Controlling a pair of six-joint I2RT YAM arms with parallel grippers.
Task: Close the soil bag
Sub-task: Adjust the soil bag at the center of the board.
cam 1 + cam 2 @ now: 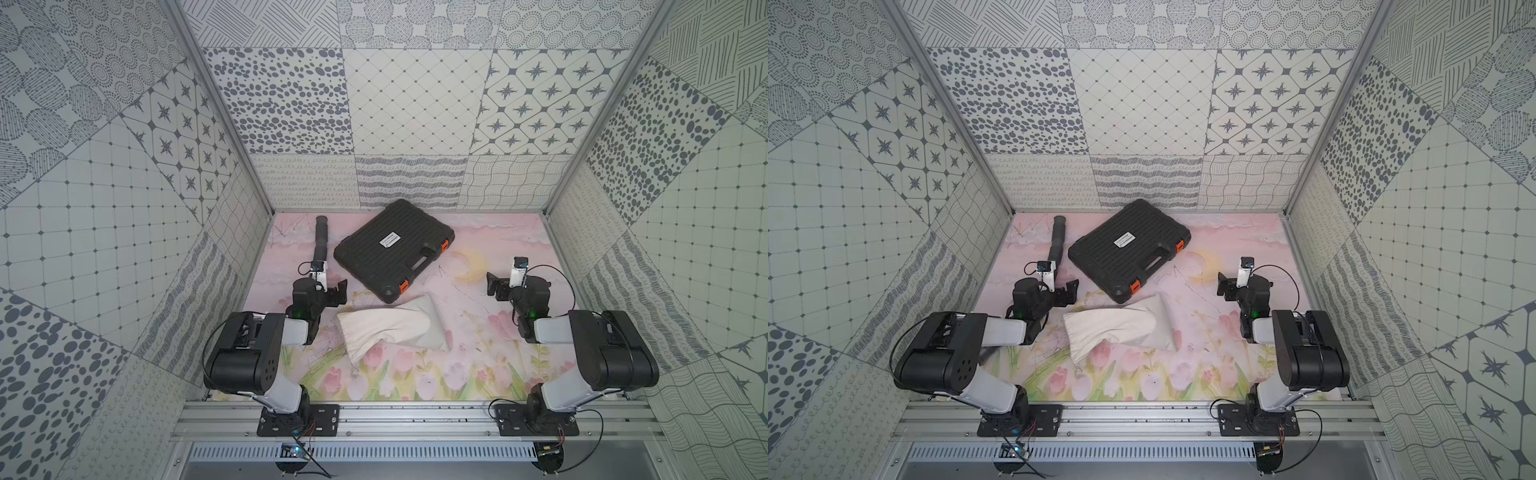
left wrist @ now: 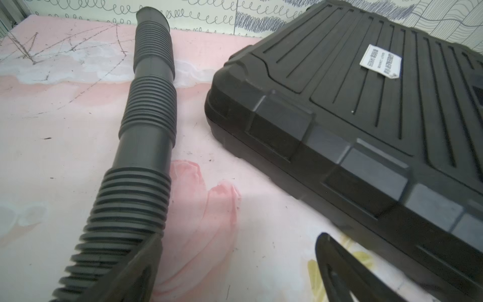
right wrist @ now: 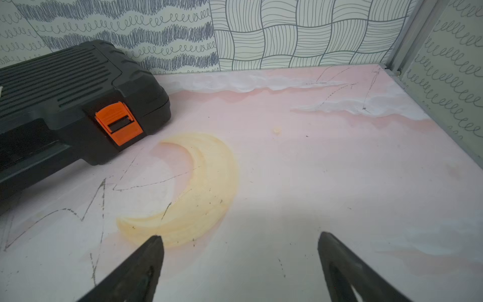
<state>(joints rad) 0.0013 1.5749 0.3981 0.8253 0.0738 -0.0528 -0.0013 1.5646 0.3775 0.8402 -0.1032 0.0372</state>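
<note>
Bag (image 1: 395, 328) lies flat on the table (image 1: 478, 374), mid-front, between the arms and just in front of the case (image 1: 392, 247). Its wide mouth end faces the left arm.

- Left gripper (image 1: 338, 293): spread, empty, near the bag's mouth corner but apart from it.
- Right gripper (image 1: 495, 286): spread, empty, well apart from the bag.
- Neither wrist view shows the bag. The left one looks at the hose (image 2: 146, 125) and the case.

Risks, as I judge them:
- The cord (image 1: 1077, 365) is thin, pale and flat on the table, so the gripper could easily close on cloth or on nothing.
- Pulling one cord with the body unpinned would likely drag the whole bag rather than cinch the mouth.
- Lifting by the closed end could spill soil from the mouth.
- The case crowds the far side, so a reach there may knock it.
</note>
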